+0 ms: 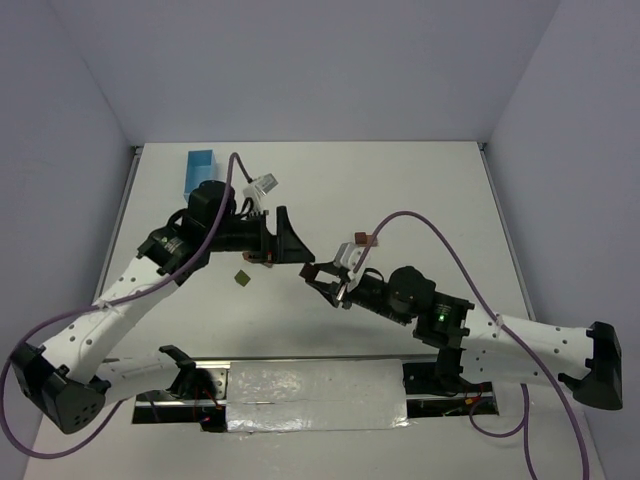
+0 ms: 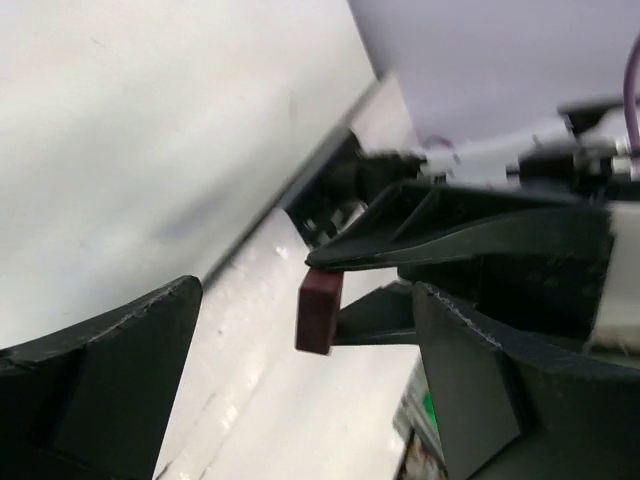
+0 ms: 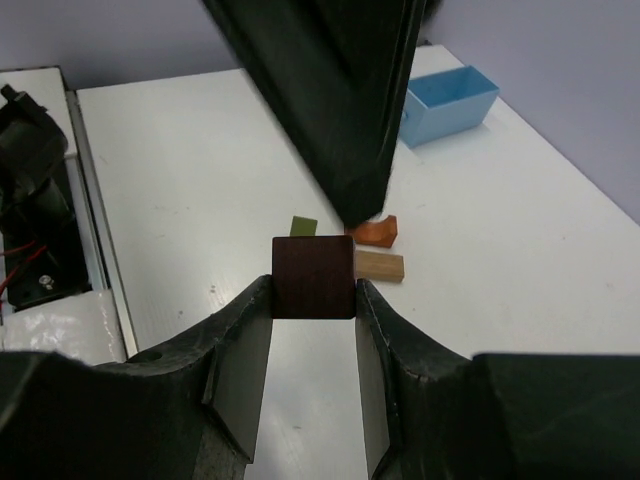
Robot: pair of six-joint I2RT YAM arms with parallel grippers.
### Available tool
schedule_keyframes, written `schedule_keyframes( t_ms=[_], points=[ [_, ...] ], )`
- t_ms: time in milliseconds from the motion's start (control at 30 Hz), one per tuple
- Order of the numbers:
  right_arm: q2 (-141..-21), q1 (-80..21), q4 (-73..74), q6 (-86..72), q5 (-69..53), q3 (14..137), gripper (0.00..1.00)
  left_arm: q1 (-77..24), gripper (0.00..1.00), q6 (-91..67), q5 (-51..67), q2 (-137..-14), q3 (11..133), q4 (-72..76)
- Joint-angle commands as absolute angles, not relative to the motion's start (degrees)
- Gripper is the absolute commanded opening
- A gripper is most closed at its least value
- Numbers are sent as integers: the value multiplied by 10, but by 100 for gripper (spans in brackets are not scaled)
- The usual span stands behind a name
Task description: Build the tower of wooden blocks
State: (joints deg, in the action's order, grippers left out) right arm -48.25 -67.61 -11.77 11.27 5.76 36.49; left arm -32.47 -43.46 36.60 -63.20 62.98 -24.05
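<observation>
My right gripper (image 3: 313, 292) is shut on the dark brown cube (image 3: 313, 270) and holds it above the table; it also shows in the top view (image 1: 322, 284), with the cube (image 1: 311, 272). Beyond the cube the olive-green piece (image 3: 303, 227), the orange-red arch (image 3: 377, 232) and the tan rectangle (image 3: 380, 266) lie flat and apart, not stacked. My left gripper (image 1: 292, 243) is open and empty, hovering over the arch, facing the right gripper. In the left wrist view the cube (image 2: 320, 310) hangs between its spread fingers (image 2: 120, 370).
A light blue box (image 1: 199, 170) stands at the far left of the white table (image 1: 420, 190); it also shows in the right wrist view (image 3: 447, 100). A shiny strip (image 1: 315, 395) runs along the near edge between the arm bases.
</observation>
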Motion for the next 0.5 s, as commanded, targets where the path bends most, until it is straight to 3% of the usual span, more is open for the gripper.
schedule_keyframes(
  t_ms=[0, 33, 133, 267, 467],
  points=[
    [-484, -669, -145, 80, 115, 352, 9, -327, 100, -407, 189, -600, 709, -317],
    [-485, -664, -139, 56, 129, 350, 10, -325, 99, -408, 71, -592, 735, -357],
    [-498, -608, -97, -8, 217, 349, 14, -324, 99, -413, -110, -544, 751, -380],
    [-541, -442, 22, -217, 230, 377, 15, -325, 99, -359, -216, -463, 714, -360],
    [-634, -319, 21, -175, 172, 396, 17, -324, 99, -234, -321, -404, 607, -375]
  ],
)
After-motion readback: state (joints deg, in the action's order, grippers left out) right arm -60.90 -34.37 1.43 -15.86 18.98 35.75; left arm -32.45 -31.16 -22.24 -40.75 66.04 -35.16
